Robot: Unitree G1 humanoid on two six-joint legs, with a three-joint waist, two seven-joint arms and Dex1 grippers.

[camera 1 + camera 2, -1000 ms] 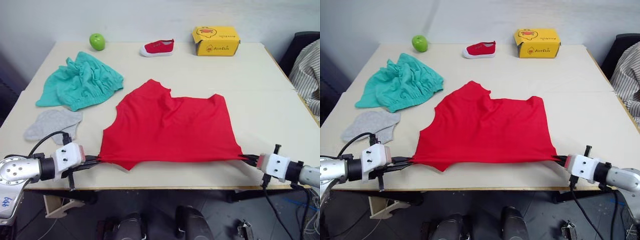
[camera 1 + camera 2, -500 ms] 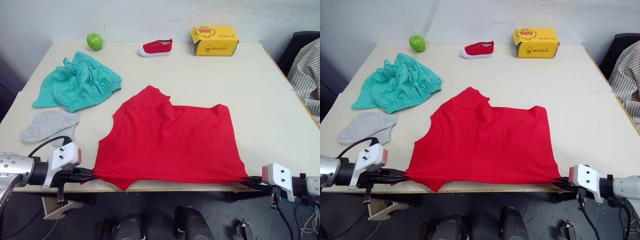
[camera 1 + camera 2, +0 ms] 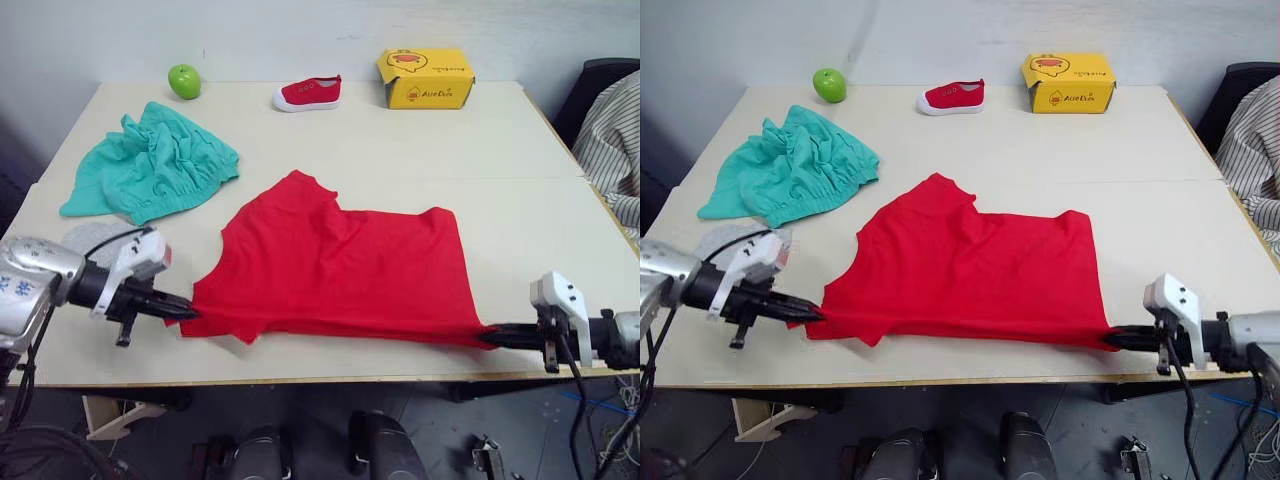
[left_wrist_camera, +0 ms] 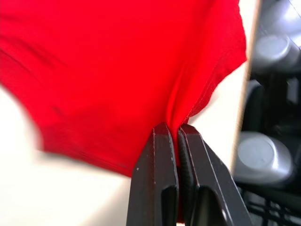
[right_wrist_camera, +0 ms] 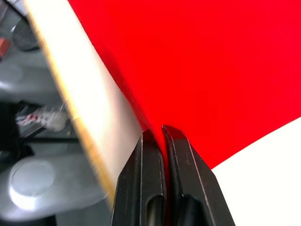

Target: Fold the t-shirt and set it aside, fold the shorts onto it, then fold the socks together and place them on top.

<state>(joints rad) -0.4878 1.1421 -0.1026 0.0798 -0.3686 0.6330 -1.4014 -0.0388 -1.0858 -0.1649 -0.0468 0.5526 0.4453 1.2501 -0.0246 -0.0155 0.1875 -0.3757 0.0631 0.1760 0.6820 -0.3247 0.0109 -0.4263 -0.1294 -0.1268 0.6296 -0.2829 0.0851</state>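
The red t-shirt (image 3: 340,260) lies spread near the table's front edge, its near hem lifted slightly. My left gripper (image 3: 183,311) is shut on the shirt's near left corner, the cloth pinched between its black fingers (image 4: 164,155). At the near right corner my right gripper (image 3: 485,338) is shut on the hem, seen close in the right wrist view (image 5: 160,136). The teal shorts (image 3: 150,165) sit crumpled at the back left. The grey socks (image 3: 90,238) lie just in front of them, partly hidden behind my left arm.
A green apple (image 3: 184,80), a small red shoe (image 3: 306,93) and a yellow box (image 3: 425,77) line the table's far edge. The wooden table (image 3: 520,190) has bare surface at the right. Striped cloth on a dark chair (image 3: 612,135) stands beyond the right edge.
Both grippers have raised the shirt's near hem and carried it slightly back from the table's front edge. The left arm now covers part of the socks.
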